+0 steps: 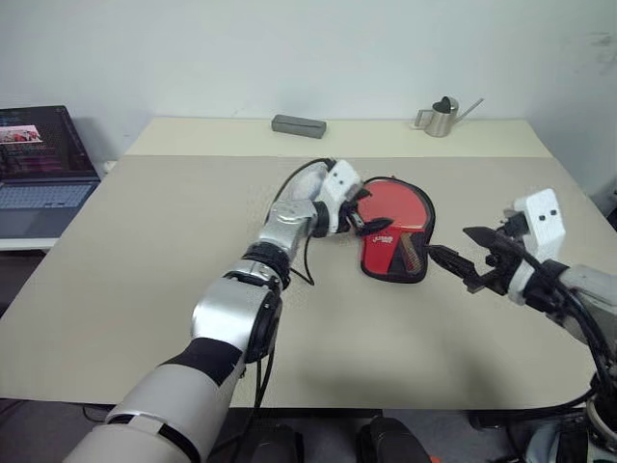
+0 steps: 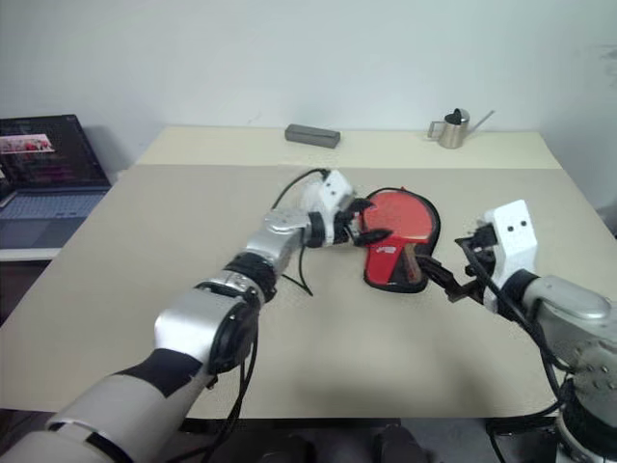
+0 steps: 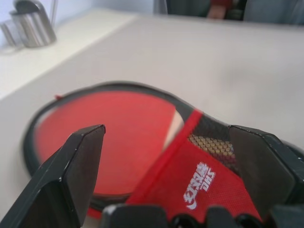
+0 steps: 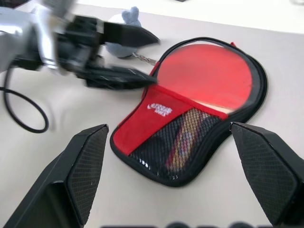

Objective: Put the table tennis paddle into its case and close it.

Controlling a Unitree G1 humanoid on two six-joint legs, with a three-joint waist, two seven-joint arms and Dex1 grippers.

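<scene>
Red-bladed wooden-handled paddle (image 4: 209, 76) seen already inside red-and-black mesh-fronted soft case (image 4: 156, 137) on beige desk (image 1: 145, 251). Zipper closure judged remaining. Left gripper (image 1: 364, 224) and right gripper (image 1: 461, 258): fingers spread, nothing held.

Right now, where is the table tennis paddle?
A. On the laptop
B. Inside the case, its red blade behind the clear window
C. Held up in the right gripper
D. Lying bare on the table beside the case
B: the table tennis paddle sits inside the case, its red blade behind the clear window and its handle under the black mesh, while both grippers' fingers are open and hold nothing.
</scene>
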